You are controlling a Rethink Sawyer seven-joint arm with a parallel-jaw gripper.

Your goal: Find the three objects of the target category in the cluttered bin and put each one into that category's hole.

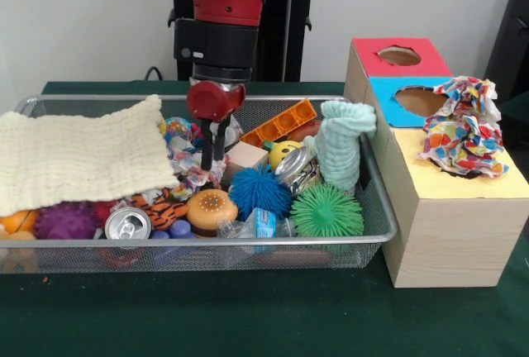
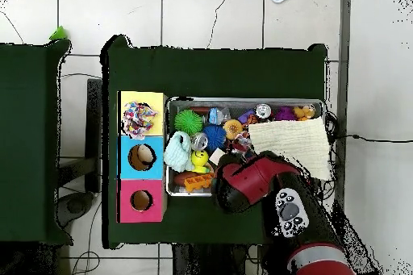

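One crumpled cloth (image 1: 465, 128) sits at the box's yellow hole (image 1: 463, 171) (not pushed in), while the gripper (image 1: 214, 155), fingers nearly together and empty, must pick another from the bin (image 1: 376, 208).

One wire bin (image 1: 376, 233) sits at the lower left of the front view, and one wooden box (image 1: 446, 233) with three holes stands at its right: one red (image 1: 399, 56), one blue (image 1: 420, 101), one yellow hole plugged by one patterned cloth (image 1: 463, 130). In the bin lie three cloths, one cream (image 1: 78, 154), one mint and one patterned (image 1: 343, 144); three spiky balls, blue (image 1: 259, 190), green (image 1: 326, 211) and purple (image 1: 66, 221); two cans (image 1: 128, 225); one wooden block (image 1: 245, 159)
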